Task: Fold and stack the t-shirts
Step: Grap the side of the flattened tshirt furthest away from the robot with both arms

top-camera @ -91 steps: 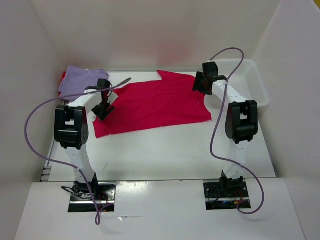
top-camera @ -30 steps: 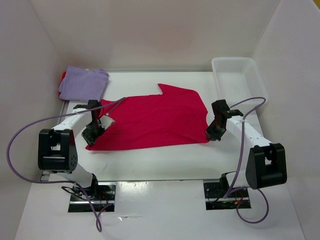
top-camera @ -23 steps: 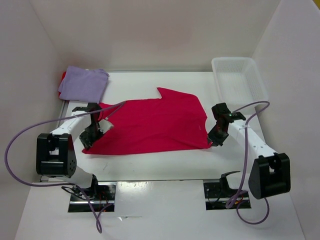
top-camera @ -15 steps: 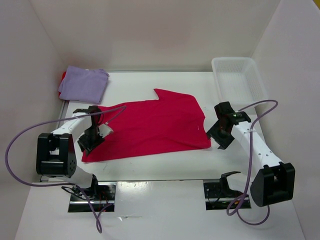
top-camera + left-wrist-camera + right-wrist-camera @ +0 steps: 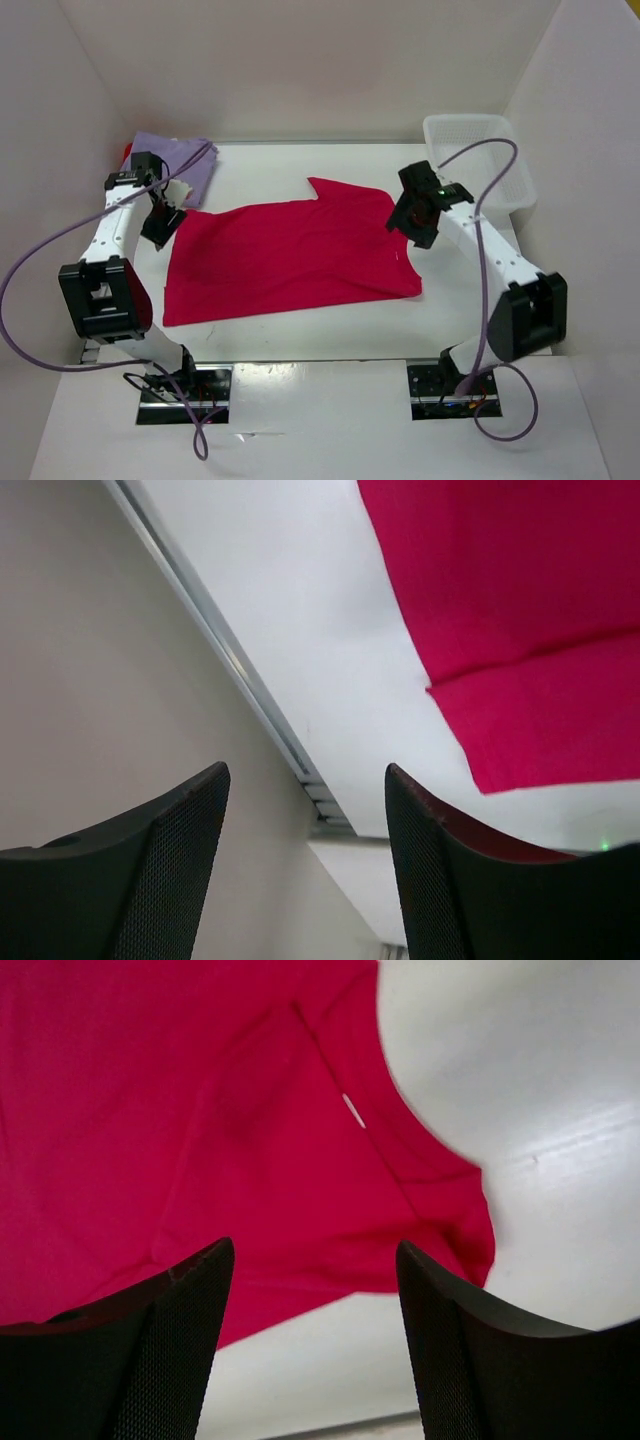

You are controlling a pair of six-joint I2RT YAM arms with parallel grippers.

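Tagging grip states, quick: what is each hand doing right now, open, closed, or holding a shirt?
Left hand: open, holding nothing.
Right hand: open, holding nothing, over the crimson t-shirt edge.

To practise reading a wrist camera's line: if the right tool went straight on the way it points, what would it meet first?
Probably the red t-shirt, near its neckline; the right tool hangs open above it, depth unclear.

Three t-shirts: crimson (image 5: 290, 255), lavender (image 5: 160, 143), red (image 5: 127, 152). One bin (image 5: 465, 120). Two grippers: left (image 5: 305, 770), right (image 5: 314, 1245).
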